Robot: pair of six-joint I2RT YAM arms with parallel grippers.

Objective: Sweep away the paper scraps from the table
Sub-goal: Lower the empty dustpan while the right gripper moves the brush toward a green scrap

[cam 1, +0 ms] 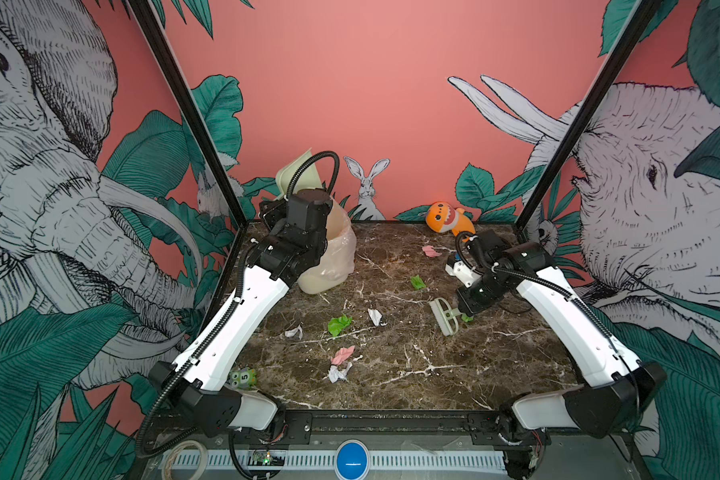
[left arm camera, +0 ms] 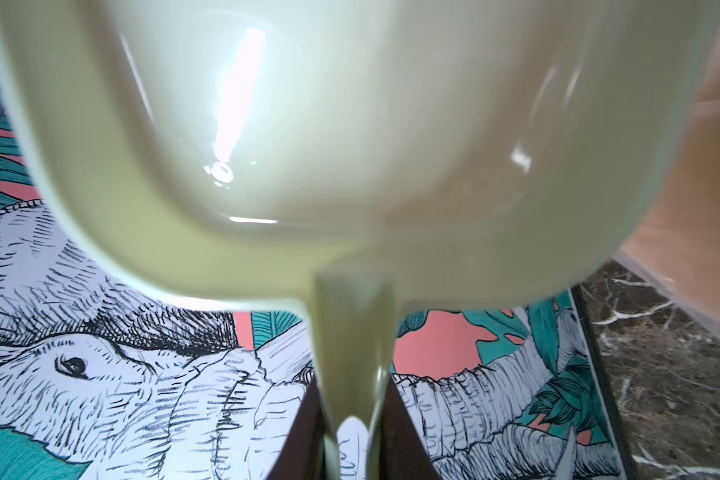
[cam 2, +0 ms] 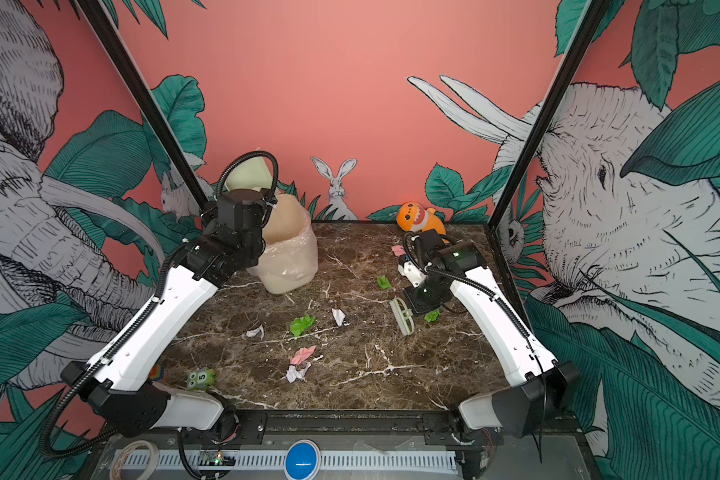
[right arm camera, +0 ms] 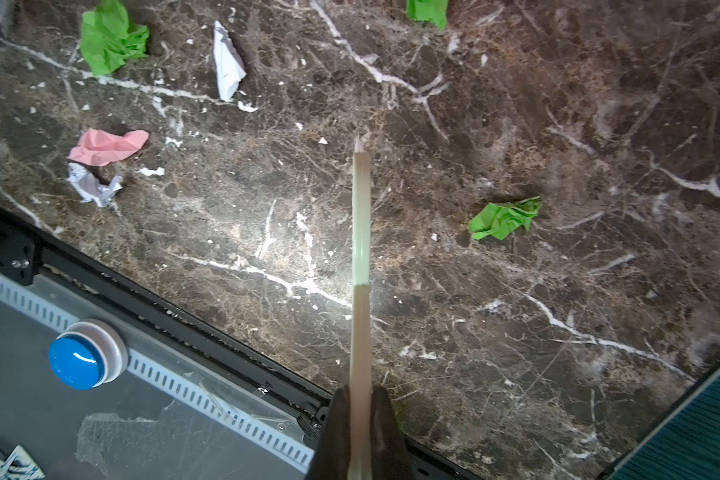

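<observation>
progress of sweep, judged early: eight paper scraps [cam 1: 339, 324] lie loose on the desk [cam 1: 474, 365], none on the dustpan [left arm camera: 350, 145] face in view; bin [cam 1: 333, 257] contents cannot be told. left pincer [left arm camera: 352, 440] grips the dustpan handle narrowly, pan lifted clear of the desk, tipped up beside the bin. right pincer [right arm camera: 360, 432] is closed tight on the brush [cam 1: 443, 316], whose head hangs low over the desk. one green scrap [right arm camera: 504, 218] lies just beside the right pincer; a green and a pink one lie beyond it, toward the shark toy [cam 1: 449, 218]; five lie between the two pincers, well apart from the left one. the toy and a numbered block [cam 1: 242, 377] near the left arm's base are not litter; sweeping must skirt them.
</observation>
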